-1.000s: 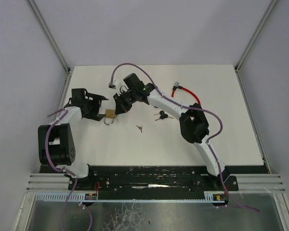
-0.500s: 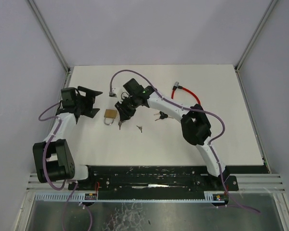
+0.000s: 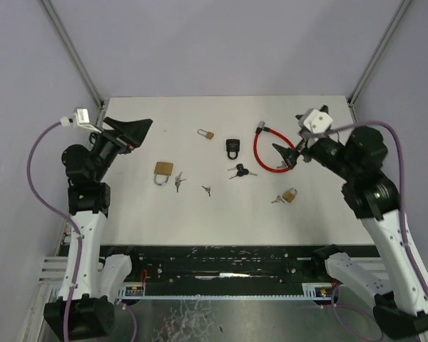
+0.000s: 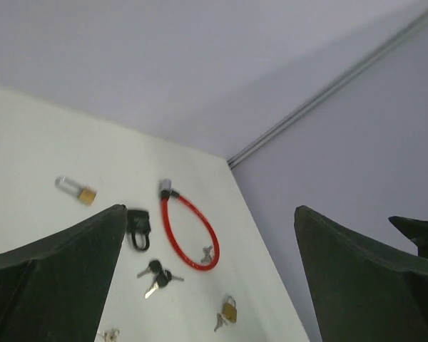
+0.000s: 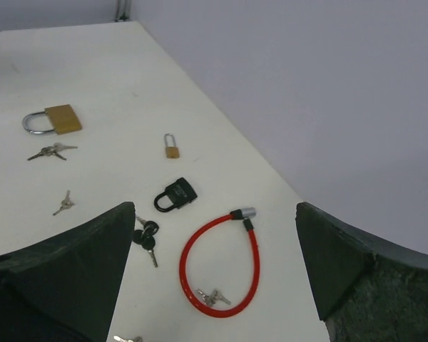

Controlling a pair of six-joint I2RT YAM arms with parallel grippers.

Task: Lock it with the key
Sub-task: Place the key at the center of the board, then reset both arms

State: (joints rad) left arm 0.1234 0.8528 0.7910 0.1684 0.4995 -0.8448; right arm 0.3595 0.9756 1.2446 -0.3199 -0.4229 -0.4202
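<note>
Brass padlock (image 3: 163,169) with a silver shackle lies flat left of table (image 3: 128,214) centre, keys (image 3: 178,181) just beside it (shackle latched or not: can't tell). Left gripper (image 4: 209,210) and right gripper (image 5: 215,206) are raised, jaws wide apart, holding nothing. The padlock sits well in from the left edge, with bare surface toward the near edge.

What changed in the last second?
Both arms pulled back from the brass padlock to their own sides. The right claw opened; it and the left claw now hang open, empty. The padlock and the small key stayed put.
</note>
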